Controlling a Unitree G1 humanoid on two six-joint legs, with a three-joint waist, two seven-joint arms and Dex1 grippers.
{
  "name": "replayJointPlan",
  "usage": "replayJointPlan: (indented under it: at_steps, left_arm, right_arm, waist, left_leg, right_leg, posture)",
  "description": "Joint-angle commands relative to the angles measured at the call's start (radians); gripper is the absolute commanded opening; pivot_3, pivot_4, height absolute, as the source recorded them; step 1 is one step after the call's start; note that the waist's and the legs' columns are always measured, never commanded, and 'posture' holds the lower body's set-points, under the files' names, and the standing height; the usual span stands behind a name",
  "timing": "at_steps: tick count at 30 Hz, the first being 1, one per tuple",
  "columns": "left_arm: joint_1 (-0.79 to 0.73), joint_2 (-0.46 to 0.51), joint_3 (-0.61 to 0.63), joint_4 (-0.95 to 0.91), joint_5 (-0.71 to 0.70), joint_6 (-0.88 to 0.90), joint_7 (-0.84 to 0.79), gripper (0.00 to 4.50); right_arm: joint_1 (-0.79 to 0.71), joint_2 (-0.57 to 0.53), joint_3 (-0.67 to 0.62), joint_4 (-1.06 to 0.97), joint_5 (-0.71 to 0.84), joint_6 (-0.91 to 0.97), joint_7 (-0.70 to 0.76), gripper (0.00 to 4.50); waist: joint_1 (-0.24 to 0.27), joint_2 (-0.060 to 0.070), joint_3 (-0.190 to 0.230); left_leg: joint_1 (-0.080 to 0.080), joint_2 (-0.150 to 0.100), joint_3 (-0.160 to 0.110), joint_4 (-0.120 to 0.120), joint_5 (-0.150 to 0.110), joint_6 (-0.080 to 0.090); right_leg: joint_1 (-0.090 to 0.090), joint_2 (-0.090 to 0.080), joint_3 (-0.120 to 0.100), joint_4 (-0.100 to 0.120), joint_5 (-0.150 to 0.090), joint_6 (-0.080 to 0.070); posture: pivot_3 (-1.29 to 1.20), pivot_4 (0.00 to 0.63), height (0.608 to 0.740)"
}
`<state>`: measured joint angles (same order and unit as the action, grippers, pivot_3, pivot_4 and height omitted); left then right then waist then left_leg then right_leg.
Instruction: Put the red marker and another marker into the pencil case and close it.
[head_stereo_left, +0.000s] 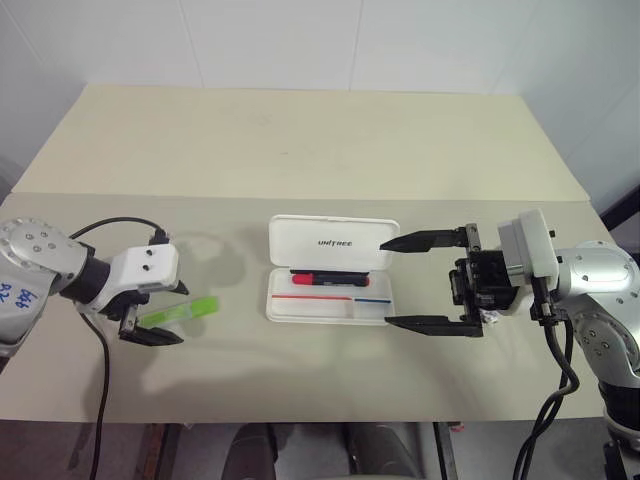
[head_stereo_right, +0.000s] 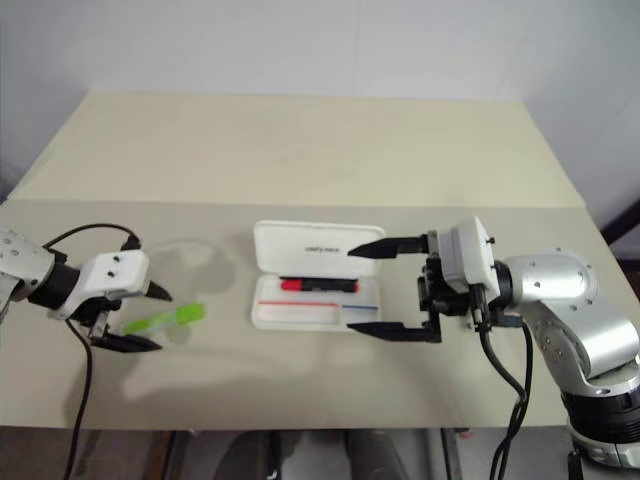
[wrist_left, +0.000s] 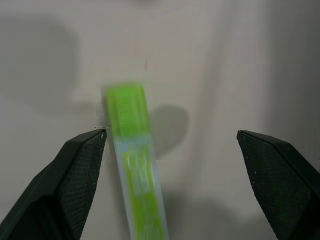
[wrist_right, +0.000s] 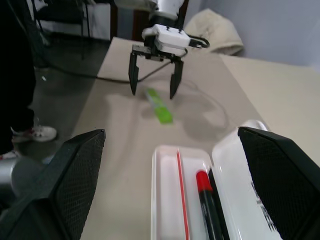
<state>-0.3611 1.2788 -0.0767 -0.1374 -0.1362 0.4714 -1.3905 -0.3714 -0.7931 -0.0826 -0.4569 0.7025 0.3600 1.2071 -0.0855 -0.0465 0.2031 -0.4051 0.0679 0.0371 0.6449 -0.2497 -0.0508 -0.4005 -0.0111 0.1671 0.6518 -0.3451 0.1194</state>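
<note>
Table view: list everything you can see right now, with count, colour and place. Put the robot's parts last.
table: 1, beige, under everything.
pencil case: 1, white, open at table centre, lid raised at the far side.
red marker: 1, black barrel with red end, lying inside the case base along the hinge.
green marker: 1, light green, flat on the table to the robot's left of the case, outside it.
shoes: 2, white, a person's, on the floor beside the table.
left gripper: 1, black fingers, open, over the green marker with a finger on each side of it, not closed on it.
right gripper: 1, black fingers, open, at the case's right end, holding nothing.
</note>
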Motion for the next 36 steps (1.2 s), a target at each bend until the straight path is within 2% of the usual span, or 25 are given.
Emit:
replayJointPlan:
  at_steps: [1, 9, 19, 20, 25, 30, 36]
  left_arm:
    - [0.042, 0.057, 0.009, 0.026, 0.054, -0.043, 0.006, 4.45]
    - [0.056, 0.024, -0.026, 0.005, 0.084, -0.044, 0.024, 4.45]
    - [0.022, 0.027, -0.057, 0.092, 0.177, -0.139, 0.060, 1.24]
    - [0.016, 0.020, -0.062, 0.095, 0.184, -0.144, 0.063, 1.04]
    - [-0.038, -0.028, -0.073, 0.085, 0.189, -0.143, 0.060, 1.04]
    - [-0.155, -0.075, -0.064, 0.035, 0.121, -0.103, -0.002, 1.04]
    - [-0.266, -0.121, -0.074, -0.039, 0.042, -0.035, -0.049, 1.04]
  right_arm:
    - [0.001, 0.003, -0.009, -0.004, -0.014, -0.024, -0.009, 4.50]
    - [0.002, 0.023, -0.015, -0.011, -0.033, -0.027, -0.047, 4.50]
    - [-0.004, 0.022, -0.026, -0.018, -0.040, -0.029, -0.088, 4.50]
    - [-0.007, 0.024, -0.025, -0.018, -0.042, -0.028, -0.092, 4.50]
    - [-0.012, 0.025, -0.018, -0.010, -0.049, -0.032, -0.100, 4.50]
    - [-0.004, 0.013, -0.030, 0.030, -0.073, -0.045, -0.092, 4.50]
    - [0.042, -0.021, -0.071, 0.111, -0.125, -0.099, -0.062, 4.50]
  waist:
    - [-0.002, 0.000, 0.000]
    - [0.002, 0.000, 0.000]
    - [0.000, 0.000, 0.000]
    - [0.000, 0.000, 0.000]
    - [0.002, 0.000, 0.000]
    - [0.004, -0.001, 0.000]
    - [0.002, 0.000, 0.000]
  left_leg:
    - [0.000, 0.000, 0.001, 0.000, 0.000, 0.000]
    - [-0.001, 0.001, 0.002, 0.000, 0.000, 0.000]
    - [-0.001, 0.001, 0.002, -0.001, 0.000, 0.000]
    - [-0.001, 0.001, 0.002, -0.001, 0.000, 0.000]
    - [-0.001, 0.001, 0.003, -0.001, 0.000, 0.000]
    - [-0.001, 0.001, 0.002, 0.000, 0.000, 0.000]
    - [-0.002, 0.000, 0.003, 0.000, 0.000, 0.000]
  right_leg:
    - [-0.001, 0.000, 0.000, 0.001, 0.000, 0.000]
    - [-0.003, 0.000, 0.000, 0.002, 0.000, 0.000]
    - [-0.005, 0.001, 0.001, 0.003, 0.000, 0.000]
    - [-0.005, 0.001, 0.001, 0.003, 0.000, 0.001]
    - [-0.005, 0.000, 0.001, 0.004, 0.000, 0.001]
    - [-0.005, 0.001, 0.000, 0.004, 0.006, 0.012]
    - [-0.005, 0.001, 0.001, 0.004, 0.007, 0.013]
  posture:
    - [0.00, 0.150, 0.740]
    - [0.00, 0.150, 0.740]
    - [0.00, 0.150, 0.740]
    - [0.00, 0.150, 0.740]
    - [0.00, 0.150, 0.740]
    - [0.00, 0.150, 0.740]
    - [0.00, 0.150, 0.740]
